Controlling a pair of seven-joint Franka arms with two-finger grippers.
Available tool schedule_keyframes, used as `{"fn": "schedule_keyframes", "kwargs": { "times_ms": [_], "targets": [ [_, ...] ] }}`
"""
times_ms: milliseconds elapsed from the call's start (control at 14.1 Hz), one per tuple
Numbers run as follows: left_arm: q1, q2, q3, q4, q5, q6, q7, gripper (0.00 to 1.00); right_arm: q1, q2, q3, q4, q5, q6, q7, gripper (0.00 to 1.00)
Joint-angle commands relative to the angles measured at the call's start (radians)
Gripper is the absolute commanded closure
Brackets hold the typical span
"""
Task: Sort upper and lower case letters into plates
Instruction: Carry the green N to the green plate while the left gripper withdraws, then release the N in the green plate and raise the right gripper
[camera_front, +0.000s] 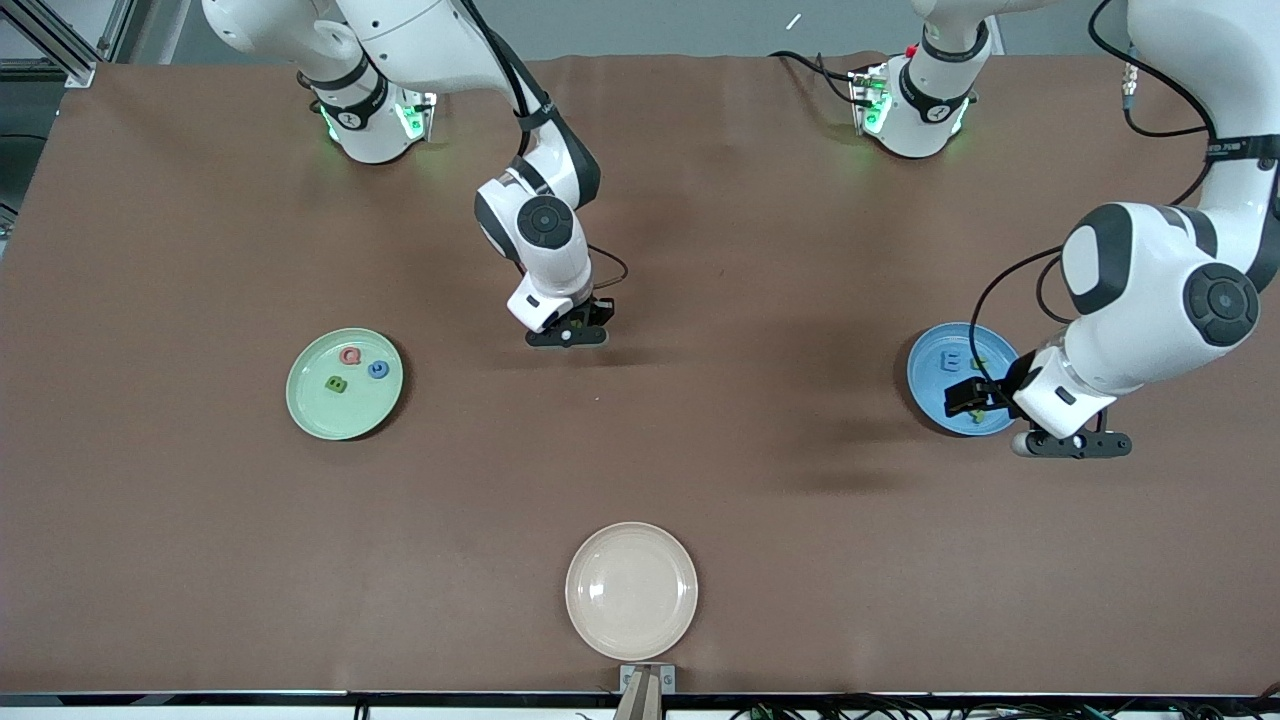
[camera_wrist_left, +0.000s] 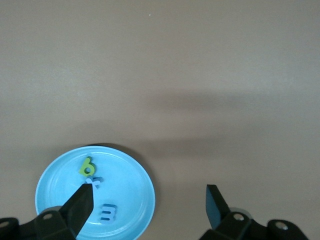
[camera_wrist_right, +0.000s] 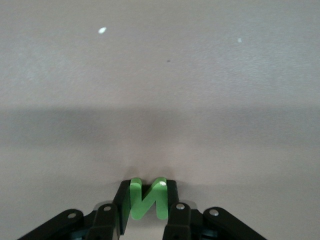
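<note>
My right gripper (camera_front: 572, 326) is down at the tabletop near the middle of the table, shut on a green letter N (camera_wrist_right: 146, 200) that stands upright between its fingers (camera_wrist_right: 172, 192). The mint green plate (camera_front: 310, 410) toward the right arm's end holds a pink-red Q (camera_front: 350, 355), a blue letter (camera_front: 378, 369) and a green letter (camera_front: 336, 384). My left gripper (camera_wrist_left: 147, 204) hangs open and empty over the rim of the blue plate (camera_wrist_left: 130, 197). That plate (camera_front: 925, 375) holds two green letters (camera_wrist_left: 86, 166), a blue x (camera_wrist_left: 95, 183) and a blue E (camera_wrist_left: 108, 212).
A cream-beige plate (camera_front: 632, 590) with nothing on it sits near the table's front edge, nearest the front camera. Brown tabletop (camera_front: 760, 470) stretches between the three plates. Both arm bases stand along the table's back edge.
</note>
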Motion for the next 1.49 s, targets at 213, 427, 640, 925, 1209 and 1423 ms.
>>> {"fn": "schedule_keyframes", "kwargs": {
  "times_ms": [213, 427, 640, 925, 1209, 1423],
  "targets": [
    [-0.226, -0.062, 0.257, 0.1, -0.037, -0.158, 0.019, 0.01, -0.025, -0.07, -0.128, 0.131, -0.02, -0.367, 0.011, 1.0],
    [-0.197, -0.2, 0.257, 0.083, -0.035, -0.186, 0.034, 0.01, -0.069, -0.116, -0.222, 0.122, -0.019, -0.406, -0.196, 1.0],
    [-0.145, -0.291, 0.257, 0.084, -0.035, -0.27, 0.109, 0.01, -0.185, -0.132, -0.225, 0.104, -0.017, -0.41, -0.334, 1.0],
    [-0.137, -0.371, 0.264, 0.101, -0.033, -0.35, 0.111, 0.0, -0.356, -0.141, -0.225, 0.069, -0.017, -0.4, -0.607, 1.0],
    [-0.136, -0.4, 0.266, 0.19, 0.022, -0.5, 0.109, 0.0, -0.471, -0.129, -0.225, 0.047, -0.016, -0.343, -0.77, 1.0],
    [-0.136, -0.397, 0.264, 0.242, 0.025, -0.542, 0.105, 0.0, -0.496, -0.098, -0.223, 0.021, -0.013, -0.265, -0.804, 1.0]
  ]
}}
